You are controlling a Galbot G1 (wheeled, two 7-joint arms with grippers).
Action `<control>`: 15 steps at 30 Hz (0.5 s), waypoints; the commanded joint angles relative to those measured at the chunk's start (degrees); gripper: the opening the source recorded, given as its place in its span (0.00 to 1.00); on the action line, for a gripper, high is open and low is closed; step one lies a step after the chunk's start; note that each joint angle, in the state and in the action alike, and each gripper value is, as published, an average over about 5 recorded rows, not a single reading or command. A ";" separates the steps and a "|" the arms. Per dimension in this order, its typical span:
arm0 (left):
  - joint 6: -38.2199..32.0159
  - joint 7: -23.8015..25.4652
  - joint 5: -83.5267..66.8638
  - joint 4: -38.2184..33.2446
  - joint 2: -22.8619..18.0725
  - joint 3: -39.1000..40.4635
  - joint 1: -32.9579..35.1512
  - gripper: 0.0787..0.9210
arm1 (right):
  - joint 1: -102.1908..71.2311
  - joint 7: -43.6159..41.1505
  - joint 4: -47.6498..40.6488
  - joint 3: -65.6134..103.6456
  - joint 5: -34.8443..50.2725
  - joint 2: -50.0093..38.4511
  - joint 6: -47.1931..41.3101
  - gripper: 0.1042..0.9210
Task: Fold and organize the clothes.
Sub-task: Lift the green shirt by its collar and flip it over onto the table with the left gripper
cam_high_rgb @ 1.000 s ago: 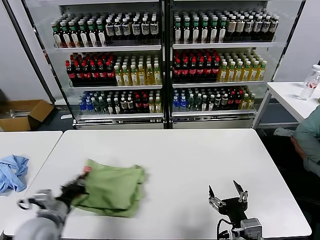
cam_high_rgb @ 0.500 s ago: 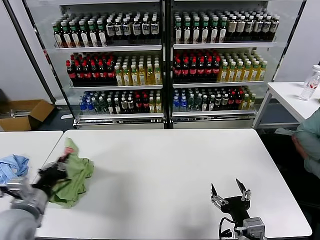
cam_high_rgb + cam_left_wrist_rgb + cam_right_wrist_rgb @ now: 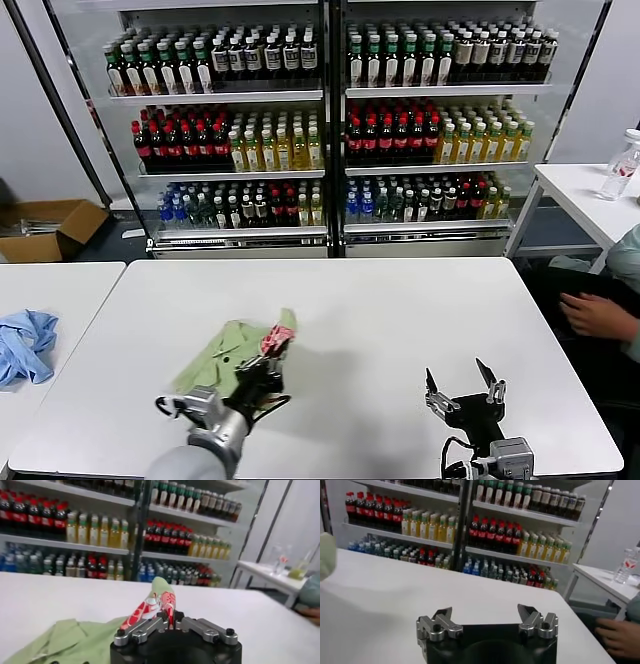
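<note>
White table (image 3: 400, 320) under green polo shirt (image 3: 225, 352)

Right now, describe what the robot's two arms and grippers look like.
Left arm: a rounded light grey shell ending in a black wrist block, the left gripper with silver metal finger links and dark screws. Right gripper: the same black block, silver links, black fingertips, with a thin black cable looping beside it.

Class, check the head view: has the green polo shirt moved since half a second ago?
Yes. The left gripper has dragged the polo shirt rightward, away from the blue cloth.
</note>
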 commanded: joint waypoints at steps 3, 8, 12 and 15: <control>-3.00 -7.09 2.10 8.73 -11.42 11.31 -8.11 0.05 | -0.35 -0.08 0.98 2.89 0.64 -1.13 -0.76 0.88; -6.51 -7.04 2.35 13.92 -13.82 12.49 -10.00 0.05 | 1.11 -0.22 -0.05 3.61 1.57 -1.93 -0.94 0.88; -9.16 -6.14 0.17 15.03 -14.21 9.77 -12.71 0.13 | 3.10 -0.48 -0.99 3.17 2.75 -2.09 -1.08 0.88; -9.98 -3.45 -0.89 12.57 -10.96 7.04 -12.92 0.22 | 5.36 -0.77 -2.01 1.89 5.49 -2.64 -1.51 0.88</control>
